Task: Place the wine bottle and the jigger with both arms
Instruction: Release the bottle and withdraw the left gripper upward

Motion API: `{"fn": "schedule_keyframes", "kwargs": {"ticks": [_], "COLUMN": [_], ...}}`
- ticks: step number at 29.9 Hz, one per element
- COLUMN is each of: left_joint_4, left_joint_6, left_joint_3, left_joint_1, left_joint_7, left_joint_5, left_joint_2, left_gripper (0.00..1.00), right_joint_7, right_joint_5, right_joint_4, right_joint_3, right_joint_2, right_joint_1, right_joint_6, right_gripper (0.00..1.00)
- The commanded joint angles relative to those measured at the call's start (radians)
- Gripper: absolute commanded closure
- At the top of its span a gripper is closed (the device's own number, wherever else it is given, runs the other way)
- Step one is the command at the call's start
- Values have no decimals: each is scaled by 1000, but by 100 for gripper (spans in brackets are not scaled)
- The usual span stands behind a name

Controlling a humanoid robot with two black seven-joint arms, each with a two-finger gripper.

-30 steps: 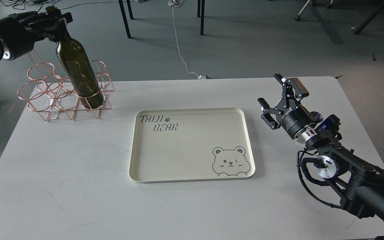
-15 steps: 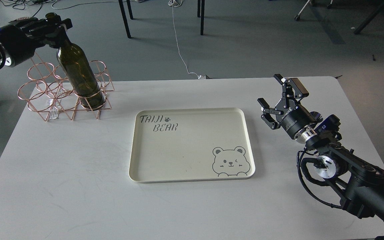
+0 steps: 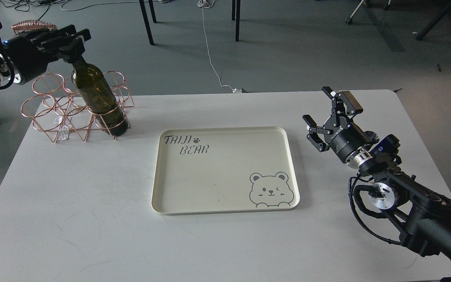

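My feed is sharp and evenly lit by soft overhead light; the white surface (image 3: 92, 203) looks bright without glare, shadows faint, upper frame dimmer.

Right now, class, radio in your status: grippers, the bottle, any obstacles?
Left gripper opening around wine bottle neck, bottle tilted in copper wire rack. Right gripper open, empty. Jigger not seen. Cream tray bare.

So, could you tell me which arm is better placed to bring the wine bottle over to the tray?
Left. The left gripper is opening around the wine bottle neck at the copper rack; the right gripper hangs open and empty beyond the tray.
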Motion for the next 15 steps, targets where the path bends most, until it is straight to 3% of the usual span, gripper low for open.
{"fn": "schedule_keyframes", "kwargs": {"ticks": [1,3,6,9,11,15], "left_joint_4": [3,3,3,-4,-12,-33], "left_joint_6": [0,0,0,-1,-3,-17], "left_joint_3": [1,1,-1,-2,-5,-4], "left_joint_1": [0,0,-3,-17,-46,-147], "left_joint_7": [0,0,0,0,0,0], "left_joint_5": [1,-1,-21,-90,-134,-243], "left_joint_2": [0,1,3,9,12,23], "left_gripper": [56,50,26,10,2,2], "right_joint_7": [0,0,0,0,0,0], "right_joint_5": [0,0,0,0,0,0], "right_joint_4": [0,0,0,0,0,0], "right_joint_3": [0,0,0,0,0,1], "right_joint_2": [-2,-2,-2,-2,-2,-2], "right_joint_1": [0,0,0,0,0,0], "right_joint_6": [0,0,0,0,0,0], "right_gripper": [1,1,1,1,1,1]}}
